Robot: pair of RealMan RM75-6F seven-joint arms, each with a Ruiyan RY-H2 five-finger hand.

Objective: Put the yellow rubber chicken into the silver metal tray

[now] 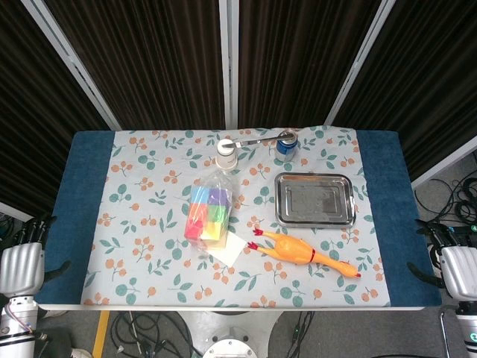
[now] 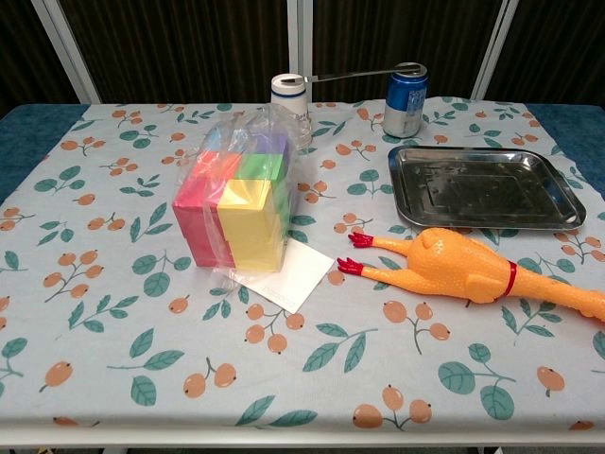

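Head view shows the floral tablecloth (image 1: 149, 224) whole; the chest view crops its edges. The silver metal tray (image 1: 314, 198) lies right of centre. Just in front of it, apart, lies the yellow rubber chicken (image 1: 302, 251), its head cut off in the chest view. The left hand (image 1: 21, 267) and right hand (image 1: 460, 271) hang beside the table corners, backs up; their fingers stand apart from the thumbs.
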